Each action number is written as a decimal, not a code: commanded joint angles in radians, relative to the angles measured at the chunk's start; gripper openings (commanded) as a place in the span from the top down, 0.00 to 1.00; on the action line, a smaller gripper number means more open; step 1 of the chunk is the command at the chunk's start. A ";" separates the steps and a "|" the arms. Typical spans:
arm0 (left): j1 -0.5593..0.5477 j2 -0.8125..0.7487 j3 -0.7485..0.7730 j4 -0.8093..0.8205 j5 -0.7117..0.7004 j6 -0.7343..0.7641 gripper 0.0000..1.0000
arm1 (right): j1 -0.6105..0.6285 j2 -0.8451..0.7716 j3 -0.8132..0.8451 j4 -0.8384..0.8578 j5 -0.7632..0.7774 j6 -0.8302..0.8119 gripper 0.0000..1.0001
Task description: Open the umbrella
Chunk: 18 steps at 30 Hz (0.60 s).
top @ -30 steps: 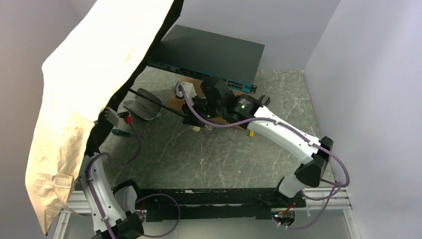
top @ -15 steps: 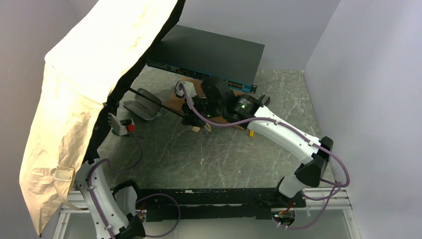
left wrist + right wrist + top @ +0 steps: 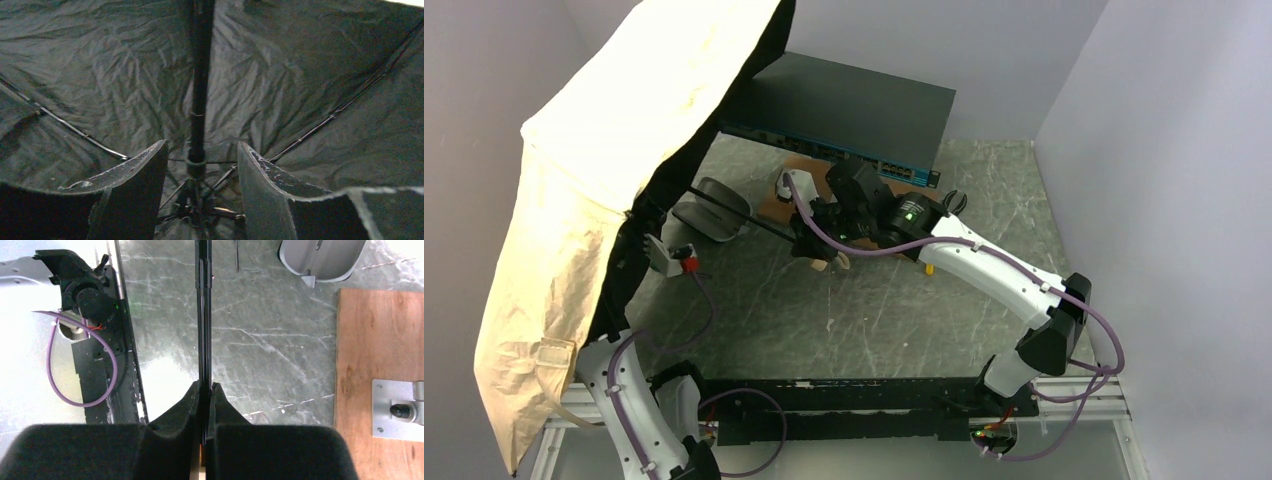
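Note:
The umbrella stands open at the left, its tan canopy (image 3: 594, 200) tilted up and its black underside (image 3: 300, 75) filling the left wrist view. Its thin black shaft (image 3: 744, 215) runs right to the cream handle (image 3: 817, 264). My right gripper (image 3: 822, 252) is shut on the shaft (image 3: 204, 315) just above the handle. My left gripper (image 3: 201, 145) is open under the canopy, its fingers (image 3: 140, 175) on either side of the shaft near the runner (image 3: 196, 167), not touching it. The dark oval case (image 3: 712, 210) lies open beneath the shaft.
A flat grey-teal network switch (image 3: 844, 105) sits at the back. A wooden board (image 3: 377, 365) with a metal bracket (image 3: 397, 410) lies by the right gripper. A small yellow piece (image 3: 929, 268) lies on the marble table (image 3: 874, 320). Walls close in left and right.
My left wrist has drawn back toward the near edge under the canopy. The canopy's lower edge swayed left and back. The right gripper still holds the shaft in about the same place.

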 commanded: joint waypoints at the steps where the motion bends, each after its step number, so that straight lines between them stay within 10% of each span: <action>1: 0.001 -0.016 -0.017 0.087 0.034 0.055 0.42 | -0.004 -0.047 0.007 0.137 -0.034 0.019 1.00; 18: -0.002 0.042 -0.094 0.308 -0.140 0.076 0.49 | 0.001 -0.082 -0.016 0.129 -0.057 -0.028 1.00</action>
